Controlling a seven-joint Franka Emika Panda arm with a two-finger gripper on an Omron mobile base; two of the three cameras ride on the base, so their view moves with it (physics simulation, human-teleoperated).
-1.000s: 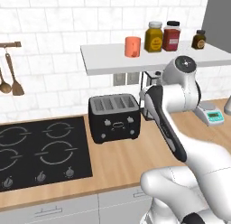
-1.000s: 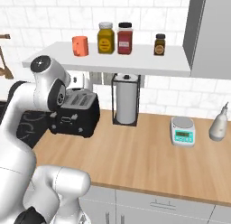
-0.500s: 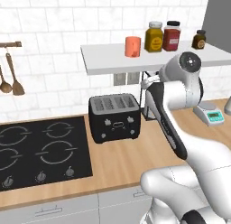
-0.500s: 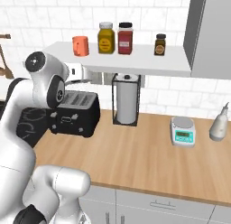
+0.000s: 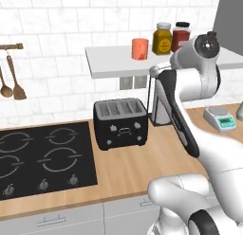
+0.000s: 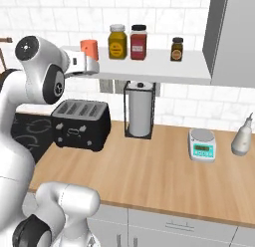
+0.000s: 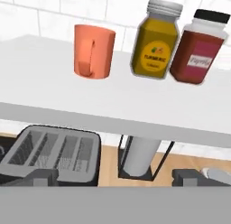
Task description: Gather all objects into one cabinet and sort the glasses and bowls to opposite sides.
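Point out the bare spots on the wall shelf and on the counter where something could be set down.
The shelf is bare left of and in front of the orange-red cup. The cup, yellow jar and red jar crowd its back. On the counter, bare wood lies in front of the paper towel holder, between toaster and scale.

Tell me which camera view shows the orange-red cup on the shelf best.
The hand view: the orange-red cup is large and unobstructed there, with its handle facing the camera, standing beside the yellow jar. The left base view shows it small but whole on the shelf. In the right base view the arm partly covers it.
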